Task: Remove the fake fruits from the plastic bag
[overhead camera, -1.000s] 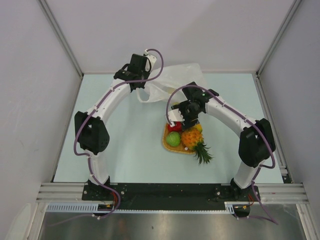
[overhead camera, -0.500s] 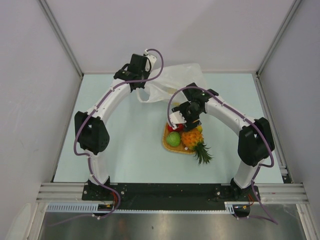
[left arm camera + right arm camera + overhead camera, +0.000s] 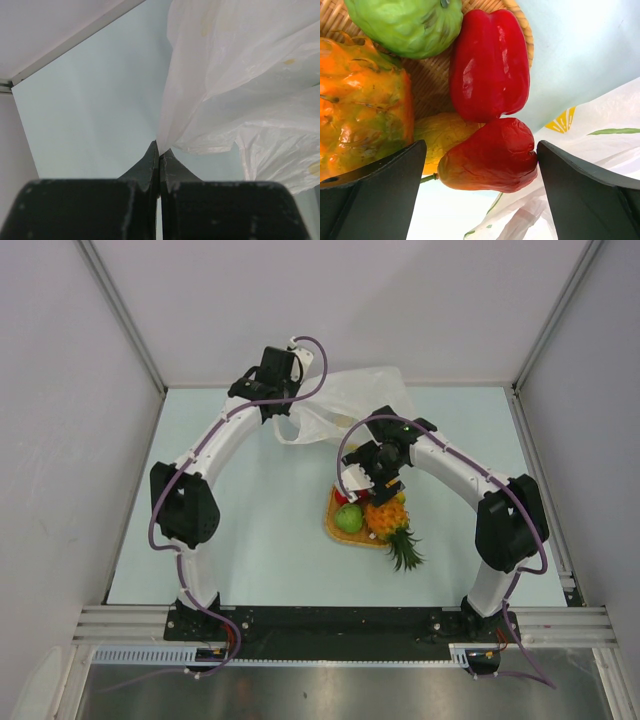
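My left gripper (image 3: 276,410) is shut on an edge of the translucent white plastic bag (image 3: 362,398) at the far side of the table. The left wrist view shows its jaws (image 3: 159,150) pinching the bag (image 3: 240,75). My right gripper (image 3: 362,483) hovers over the far edge of the orange woven tray (image 3: 334,531). In the right wrist view it (image 3: 481,150) is open, with its fingers on either side of a red pear-shaped fruit (image 3: 490,157). That fruit lies by a red pepper-like piece (image 3: 490,65), the yellow mango (image 3: 445,135), the pineapple (image 3: 360,100) and the green apple (image 3: 405,22).
The tray sits mid-table and holds the green apple (image 3: 347,519) and the pineapple (image 3: 385,516), whose green crown (image 3: 406,549) overhangs toward me. The bag's printed edge (image 3: 600,145) lies just beyond the tray. White enclosure walls surround the table.
My right gripper has hardly moved and is still over the tray's far edge. The left arm and the bag have not moved.
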Controlling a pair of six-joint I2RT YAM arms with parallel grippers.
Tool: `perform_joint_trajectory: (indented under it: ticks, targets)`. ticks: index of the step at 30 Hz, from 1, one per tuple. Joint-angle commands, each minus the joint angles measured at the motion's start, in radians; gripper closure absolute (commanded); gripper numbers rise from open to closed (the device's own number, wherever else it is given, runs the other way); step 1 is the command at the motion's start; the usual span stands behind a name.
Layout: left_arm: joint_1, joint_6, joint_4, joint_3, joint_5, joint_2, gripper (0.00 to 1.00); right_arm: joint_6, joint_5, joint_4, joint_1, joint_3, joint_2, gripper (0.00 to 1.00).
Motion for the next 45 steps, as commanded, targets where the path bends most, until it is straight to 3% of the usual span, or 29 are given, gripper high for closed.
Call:
perform_joint_trajectory:
  ticks: [1,17,20,22,24,28,29,31,32,37,40,44,45]
  targets:
    - [-0.002,0.009,0.010,0.044,-0.013,-0.004,1.00,-0.023,-0.011,-0.026,-0.001,0.006,-0.023,0.03]
    - [-0.010,0.008,0.002,0.042,0.000,0.002,1.00,0.092,-0.092,0.055,-0.017,0.020,-0.083,0.04]
    - [-0.010,0.002,-0.001,0.036,0.011,0.005,1.00,0.228,-0.119,0.106,-0.034,0.078,-0.046,0.06]
    - [-0.010,-0.001,0.002,0.030,0.011,0.003,1.00,0.424,-0.158,0.123,-0.050,0.199,0.021,0.07]
    - [-0.010,-0.017,0.001,0.033,0.013,0.006,1.00,0.581,-0.184,0.120,-0.083,0.318,0.089,0.15]
    - [-0.010,-0.076,-0.025,0.127,0.091,0.044,1.00,0.926,-0.260,0.022,-0.120,0.709,0.279,0.33]
    - [-0.013,-0.107,-0.033,0.152,0.109,0.058,1.00,0.954,-0.279,-0.036,-0.121,0.756,0.344,0.40]
    - [-0.014,-0.133,-0.033,0.194,0.134,0.087,1.00,0.994,-0.307,-0.075,-0.112,0.808,0.380,0.46]
    - [-0.016,-0.153,-0.030,0.200,0.140,0.097,1.00,1.022,-0.304,-0.075,-0.104,0.798,0.380,0.50]
    - [-0.016,-0.184,-0.024,0.241,0.149,0.146,1.00,0.985,-0.281,-0.054,-0.037,0.631,0.304,0.54]
    - [-0.017,-0.198,-0.024,0.249,0.157,0.166,1.00,0.947,-0.212,-0.023,-0.005,0.509,0.256,0.50]
    - [-0.022,-0.198,-0.024,0.240,0.157,0.160,1.00,0.967,-0.077,0.058,0.000,0.439,0.248,0.30]
    - [-0.022,-0.198,-0.024,0.235,0.154,0.155,1.00,0.979,-0.052,0.078,0.000,0.431,0.252,0.30]
